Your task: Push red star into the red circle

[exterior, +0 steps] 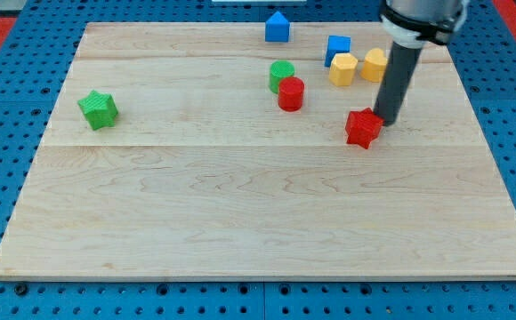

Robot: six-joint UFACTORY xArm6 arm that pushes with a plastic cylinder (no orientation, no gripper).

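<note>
Tool: our tip (386,122) touches the red star (362,128) at its right; nothing clamps. Light, rigid, slides easily toward red circle (291,93).

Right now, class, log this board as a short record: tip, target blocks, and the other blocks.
tip: my tip sits at the red star's upper right edge
red star: right of centre
red circle: up and left of the star, touching the green block
others: green star, two blue blocks, two yellow blocks
</note>
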